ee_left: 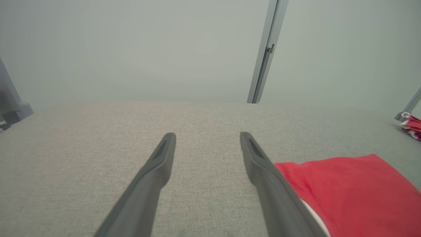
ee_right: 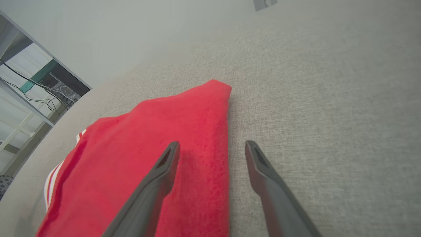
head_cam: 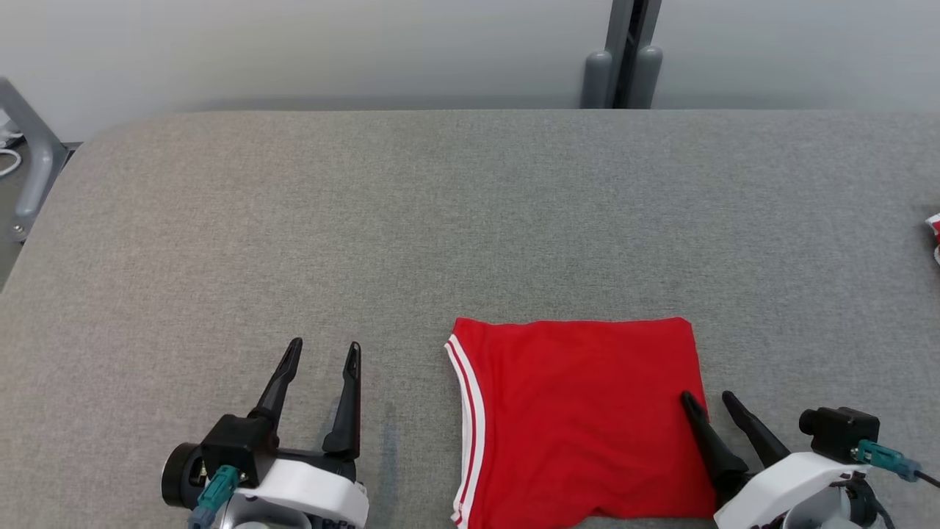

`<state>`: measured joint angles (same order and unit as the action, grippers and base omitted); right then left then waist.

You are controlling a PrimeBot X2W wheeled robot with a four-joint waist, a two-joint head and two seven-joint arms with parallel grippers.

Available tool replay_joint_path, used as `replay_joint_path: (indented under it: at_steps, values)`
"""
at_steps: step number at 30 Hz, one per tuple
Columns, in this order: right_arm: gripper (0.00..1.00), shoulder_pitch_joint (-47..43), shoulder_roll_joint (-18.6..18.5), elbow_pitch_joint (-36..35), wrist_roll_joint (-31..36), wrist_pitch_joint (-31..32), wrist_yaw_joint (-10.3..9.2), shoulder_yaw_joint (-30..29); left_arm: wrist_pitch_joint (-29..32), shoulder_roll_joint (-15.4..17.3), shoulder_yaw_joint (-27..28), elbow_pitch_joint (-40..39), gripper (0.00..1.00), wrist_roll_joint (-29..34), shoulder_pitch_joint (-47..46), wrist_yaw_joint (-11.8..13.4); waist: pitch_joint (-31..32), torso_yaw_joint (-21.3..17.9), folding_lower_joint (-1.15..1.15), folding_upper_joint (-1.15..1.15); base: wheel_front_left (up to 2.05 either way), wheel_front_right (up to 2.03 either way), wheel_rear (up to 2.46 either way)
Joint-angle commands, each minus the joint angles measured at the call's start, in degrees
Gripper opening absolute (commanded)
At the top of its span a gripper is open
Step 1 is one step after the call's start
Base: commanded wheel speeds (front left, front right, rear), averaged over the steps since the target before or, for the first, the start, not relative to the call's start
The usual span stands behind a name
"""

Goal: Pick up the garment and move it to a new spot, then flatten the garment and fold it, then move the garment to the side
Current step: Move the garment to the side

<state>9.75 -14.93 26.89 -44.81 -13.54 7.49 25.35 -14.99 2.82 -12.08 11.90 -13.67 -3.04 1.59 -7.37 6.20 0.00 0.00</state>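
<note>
On the grey surface, near its front edge, the garment lies folded flat.
Left gripper sits apart to its left, fingers spread wide, empty; right gripper straddles its right edge, fingers equally wide, holding nothing.

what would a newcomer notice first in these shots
The bright red folded garment stands out on the grey fabric table, at the near side and right of centre, with red-and-white striped trim along its left edge. The open right gripper straddles the garment's right edge, one finger over the cloth. The open left gripper sits over bare table to the garment's left.
</note>
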Motion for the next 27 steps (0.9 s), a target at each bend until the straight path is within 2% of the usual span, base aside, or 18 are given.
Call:
replay_joint_path:
  at_steps: [1, 6, 11, 12, 13, 14, 20, 27]
  values:
    - [1.00, 1.2, -0.9, 1.1, -1.1, 0.3, 0.00, 0.9, -0.2, 0.2, 0.0, 0.0, 1.00, 0.2, -1.4, 0.1, -0.6, 0.8, 0.00, 0.00, 0.00, 0.00, 0.00]
    - [1.00, 3.6, -2.2, 4.9, -4.0, 1.2, 0.00, 4.1, -0.2, 0.2, -0.5, -0.3, 1.00, 0.5, -1.7, 0.4, -1.3, 1.9, 0.00, 0.00, 0.00, 0.00, 0.00]
    - [1.00, 4.9, -2.0, 6.9, -8.2, 2.5, 0.00, 8.7, -0.2, 0.2, -0.9, -0.3, 1.00, 0.7, -2.0, 0.6, -1.6, 2.6, 0.00, 0.00, 0.00, 0.00, 0.00]
    - [0.90, 5.0, -1.9, 7.0, -9.0, 2.8, 0.00, 9.4, -0.2, 0.2, -1.0, -0.3, 1.00, 0.7, -2.0, 0.6, -1.6, 2.6, 0.00, 0.00, 0.00, 0.00, 0.00]
    - [0.16, 5.2, -2.1, 7.2, -9.4, 2.8, 0.00, 10.2, -0.2, 0.2, -1.0, -0.3, 1.00, 0.8, -2.0, 0.6, -1.6, 2.7, 0.00, 0.00, 0.00, 0.00, 0.00]
    - [0.00, 5.4, -2.4, 7.4, -9.6, 2.8, 0.00, 10.9, -0.2, 0.2, -1.0, -0.2, 1.00, 0.8, -2.0, 0.5, -1.6, 2.7, 0.00, 0.00, 0.00, 0.00, 0.00]
    - [0.00, 7.9, -4.0, 8.3, -8.8, 0.2, 0.00, 13.7, -0.2, 0.2, -1.0, -0.3, 1.00, 1.1, -1.9, 0.6, -1.6, 2.0, 0.00, 0.00, 0.00, 0.00, 0.00]
    - [0.00, 12.2, -7.7, 8.3, -2.4, -1.5, -0.02, 16.0, -0.2, 0.2, -1.7, -0.6, 1.00, 0.8, -2.0, 0.6, -1.3, -1.8, 0.00, 0.00, 0.00, 0.00, 0.00]
